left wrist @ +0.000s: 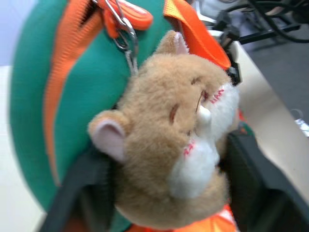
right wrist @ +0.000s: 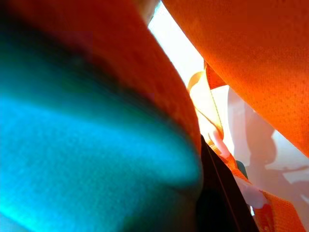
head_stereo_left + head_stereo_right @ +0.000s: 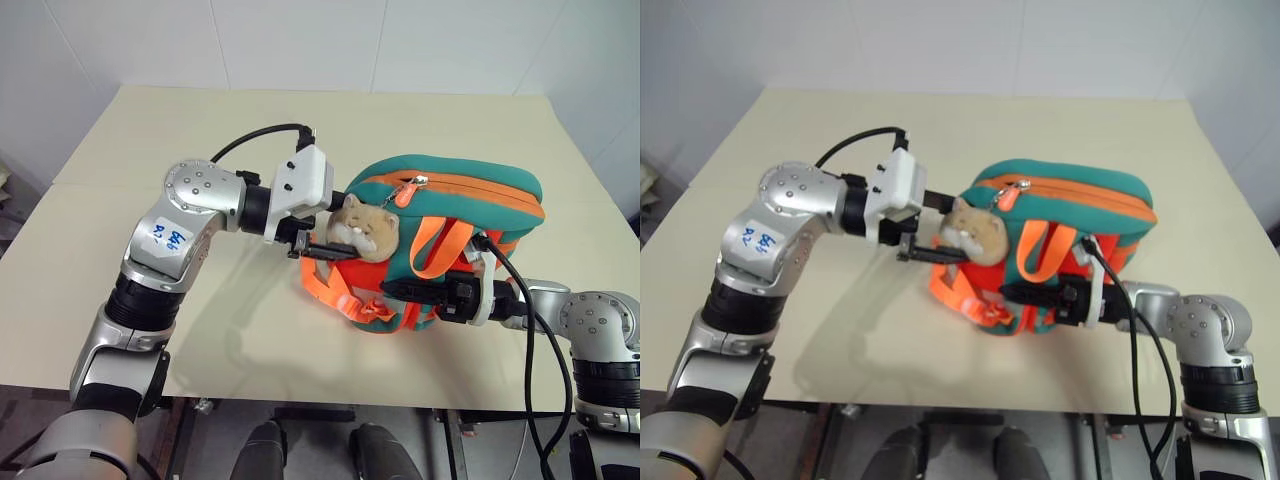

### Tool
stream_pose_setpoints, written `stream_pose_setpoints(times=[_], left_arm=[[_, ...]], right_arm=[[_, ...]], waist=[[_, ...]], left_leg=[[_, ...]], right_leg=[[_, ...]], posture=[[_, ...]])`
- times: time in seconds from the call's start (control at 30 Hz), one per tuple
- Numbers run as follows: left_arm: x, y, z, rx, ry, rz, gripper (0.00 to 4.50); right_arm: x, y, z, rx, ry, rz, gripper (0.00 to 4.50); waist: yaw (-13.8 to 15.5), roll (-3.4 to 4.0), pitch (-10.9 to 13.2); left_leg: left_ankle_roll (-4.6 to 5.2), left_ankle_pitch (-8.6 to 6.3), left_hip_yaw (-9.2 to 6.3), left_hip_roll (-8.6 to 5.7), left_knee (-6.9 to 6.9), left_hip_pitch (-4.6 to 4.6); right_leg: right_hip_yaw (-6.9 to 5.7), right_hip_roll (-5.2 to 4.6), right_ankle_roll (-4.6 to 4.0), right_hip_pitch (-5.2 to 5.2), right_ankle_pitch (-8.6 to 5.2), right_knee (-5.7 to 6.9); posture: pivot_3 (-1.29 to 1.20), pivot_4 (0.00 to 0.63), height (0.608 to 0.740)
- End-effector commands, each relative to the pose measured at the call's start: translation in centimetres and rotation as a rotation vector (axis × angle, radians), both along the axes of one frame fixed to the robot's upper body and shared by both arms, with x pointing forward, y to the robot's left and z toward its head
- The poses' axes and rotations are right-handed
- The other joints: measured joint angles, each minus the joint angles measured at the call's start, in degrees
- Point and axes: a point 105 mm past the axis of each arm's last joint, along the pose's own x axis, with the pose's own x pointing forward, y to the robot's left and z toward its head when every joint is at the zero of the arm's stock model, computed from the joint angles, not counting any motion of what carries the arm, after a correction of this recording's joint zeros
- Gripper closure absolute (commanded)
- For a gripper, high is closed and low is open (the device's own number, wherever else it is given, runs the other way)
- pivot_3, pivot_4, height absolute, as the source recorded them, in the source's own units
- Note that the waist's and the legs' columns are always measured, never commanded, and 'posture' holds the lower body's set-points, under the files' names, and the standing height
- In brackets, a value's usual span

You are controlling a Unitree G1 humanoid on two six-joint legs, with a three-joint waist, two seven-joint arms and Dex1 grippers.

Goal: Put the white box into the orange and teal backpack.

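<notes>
The orange and teal backpack (image 3: 450, 235) stands near the middle of the cream counter (image 3: 300, 130), a little right of centre, held between both arms; the left gripper (image 3: 325, 250) meets it from the left, its black fingers (image 1: 256, 188) set on either side of the tan plush animal toy (image 1: 178, 145) that hangs from the bag by a metal clip; the fingers stand partly apart around the toy, and whether they press it cannot be told. The right gripper (image 3: 410, 292) reaches in from the right, low against the bag's front, its fingers drawn nearly together among the orange webbing straps (image 3: 335, 290); what they pinch, if anything, cannot be told. The white box is not to be seen, and the zip along the bag's top looks partly open. The backpack is soft, rounded fabric, teal on top with an orange zip band and an orange pull tab (image 3: 405, 193); the toy is furry, with a pale muzzle and pink ears. The left arm bends at the elbow and runs level across the counter toward the bag; the right forearm lies low along the front edge, pointing left.
</notes>
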Motion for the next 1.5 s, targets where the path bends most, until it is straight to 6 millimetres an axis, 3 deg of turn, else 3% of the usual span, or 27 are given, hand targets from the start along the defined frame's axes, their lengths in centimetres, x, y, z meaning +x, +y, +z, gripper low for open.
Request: stream_pose_setpoints(times=[0.03,0.23,0.4,0.53,0.73,0.9,1.07,1.17,1.33,1.4,1.5], left_arm=[[-0.1,0.5,1.9,-0.043,-0.063,0.006,2.79],[-0.2,2.1,4.2,-0.109,-0.032,-0.005,3.51],[0.5,6.0,5.8,-0.114,0.029,0.017,3.54],[2.4,9.1,4.8,-0.052,0.083,0.119,3.54],[4.6,11.3,2.0,-0.052,0.255,0.193,3.54],[7.8,10.8,-1.1,-0.127,0.391,0.264,3.54],[9.9,9.7,-5.9,-0.120,0.563,0.363,3.54],[10.0,8.6,-9.2,-0.059,0.635,0.387,3.54],[8.4,6.6,-13.5,0.079,0.657,0.299,3.54],[8.3,6.1,-13.6,0.076,0.597,0.276,3.54],[8.7,6.5,-11.5,0.010,0.488,0.274,3.54]], right_arm=[[-0.3,0.3,0.1,0.007,-0.009,0.007,4.11],[-0.5,0.2,0.0,0.007,-0.009,0.003,4.11],[-0.6,0.1,0.0,0.006,-0.010,-0.004,4.11],[-0.7,0.0,0.0,0.006,-0.012,-0.013,4.11],[-0.9,-0.1,0.0,0.009,-0.016,-0.026,4.11],[-1.1,-0.2,0.2,0.011,-0.022,-0.040,4.11],[-1.3,-0.2,0.3,0.013,-0.027,-0.049,4.11],[-1.5,-0.3,0.4,0.015,-0.029,-0.059,4.11],[-1.7,-0.2,0.4,0.022,-0.030,-0.070,4.11],[-1.8,-0.1,0.5,0.024,-0.036,-0.070,4.11],[-1.8,0.0,1.0,0.012,-0.069,-0.065,4.11]], waist=[[0.0,0.00,0.0],[0.0,0.00,0.0],[-0.3,0.00,0.0],[-0.3,0.01,0.0],[-0.2,0.00,0.0],[0.0,0.00,0.0],[-0.3,0.00,0.0],[-0.2,-0.01,0.0],[0.0,-0.02,0.0],[0.1,-0.03,0.0],[0.3,-0.03,0.0]], left_leg=[[0.00,0.00,0.00,0.00,0.00,0.00],[0.00,0.00,-0.01,0.00,0.02,0.00],[0.00,0.00,0.01,0.02,-0.10,-0.01],[-0.01,0.00,0.01,0.02,-0.17,0.00],[0.01,0.01,0.00,-0.01,-0.12,0.00],[0.03,0.03,-0.02,-0.03,-0.09,0.00],[0.04,0.04,-0.01,-0.07,-0.08,-0.02],[0.04,0.04,-0.01,-0.06,-0.11,-0.02],[0.04,0.04,-0.02,-0.08,-0.08,-0.04],[0.04,0.04,-0.02,-0.08,-0.07,-0.02],[0.05,0.04,-0.11,-0.08,0.01,-0.03]], right_leg=[[0.00,0.00,0.00,0.00,0.00,-0.01],[-0.01,0.00,0.00,0.00,0.00,0.02],[0.00,0.01,0.00,-0.08,0.00,0.01],[-0.01,0.01,0.00,-0.10,0.00,-0.03],[-0.01,-0.03,0.00,-0.08,0.00,0.03],[-0.04,-0.03,0.00,-0.08,0.00,0.07],[-0.03,-0.06,0.00,-0.09,0.00,0.07],[-0.03,-0.05,0.00,-0.12,0.00,0.08],[-0.04,-0.08,0.01,-0.09,0.00,0.07],[-0.04,-0.10,0.00,-0.06,0.00,0.08],[-0.10,-0.10,0.00,-0.02,0.00,0.11]], posture=[[0.00,0.150,0.740],[0.00,0.150,0.740],[0.00,0.150,0.740],[0.00,0.150,0.740],[0.00,0.150,0.740],[0.00,0.150,0.740],[0.00,0.150,0.740],[0.00,0.150,0.740],[0.00,0.150,0.740],[0.00,0.150,0.740],[0.00,0.150,0.740]])
